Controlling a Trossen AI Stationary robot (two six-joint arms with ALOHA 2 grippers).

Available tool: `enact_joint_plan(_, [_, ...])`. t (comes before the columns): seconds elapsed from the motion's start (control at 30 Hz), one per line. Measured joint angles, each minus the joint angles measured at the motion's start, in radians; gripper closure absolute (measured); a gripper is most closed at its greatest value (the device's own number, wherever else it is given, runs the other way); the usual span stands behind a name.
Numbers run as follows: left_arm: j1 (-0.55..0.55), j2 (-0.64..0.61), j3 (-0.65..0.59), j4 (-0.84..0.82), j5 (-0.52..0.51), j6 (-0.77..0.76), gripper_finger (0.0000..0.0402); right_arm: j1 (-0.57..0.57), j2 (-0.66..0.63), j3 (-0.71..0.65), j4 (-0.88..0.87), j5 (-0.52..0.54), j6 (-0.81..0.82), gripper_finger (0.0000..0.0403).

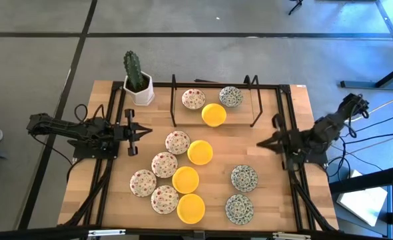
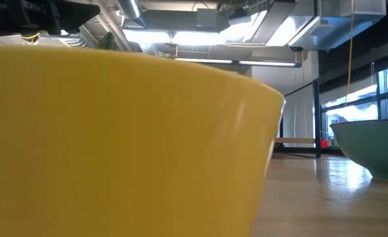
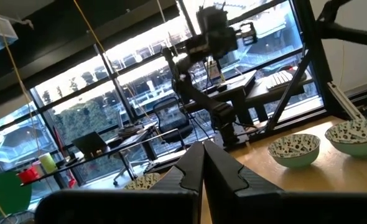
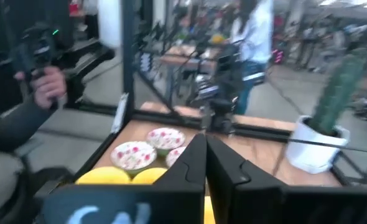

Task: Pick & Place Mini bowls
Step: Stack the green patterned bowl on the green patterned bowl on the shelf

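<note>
Both the left claw (image 1: 132, 131) and right claw (image 1: 264, 143) are hanging closed and empty above the tabletop (image 1: 276, 200), where the mini bowls (image 1: 185, 179) are sitting scattered; they are looking light, rigid, slippery and chippable, so pinching a rim seems best

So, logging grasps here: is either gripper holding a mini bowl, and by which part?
Nothing is held. The left gripper and right gripper are both shut on nothing, clear of the mini bowls.
</note>
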Motion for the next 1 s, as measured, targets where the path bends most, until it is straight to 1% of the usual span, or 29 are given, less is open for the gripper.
enact_joint_plan(0.13, [0.0, 0.0, 0.0, 0.008, 0.0, 0.001, 0.0394, -0.03, -0.124, -0.101, 0.022, -0.023, 0.018, 0.0399])
enact_joint_plan(0.23, [0.0, 0.0, 0.0, 0.014, 0.0, 0.001, 0.0394, -0.041, -0.193, -0.168, 0.046, -0.044, 0.03, 0.0395])
enact_joint_plan(0.37, [0.0, 0.0, 0.0, 0.016, 0.0, -0.005, 0.0397, -0.041, -0.252, -0.267, 0.085, -0.05, 0.03, 0.0394])
enact_joint_plan(0.43, [0.0, 0.0, 0.0, 0.016, 0.0, -0.045, 0.0398, -0.041, -0.276, -0.303, 0.097, -0.049, 0.03, 0.0394])
enact_joint_plan(0.57, [0.0, 0.0, 0.0, 0.025, 0.0, -0.103, 0.0399, -0.041, -0.324, -0.353, 0.129, -0.048, -0.012, 0.0394])
enact_joint_plan(0.7, [0.0, 0.0, 0.0, 0.035, 0.0, -0.105, 0.0396, -0.05, -0.383, -0.387, 0.173, -0.02, -0.054, 0.0394])
enact_joint_plan(1.0, [0.0, 0.0, 0.0, 0.033, 0.0, -0.108, 0.0399, -0.075, -0.516, -0.454, 0.18, -0.02, -0.182, 0.0393])
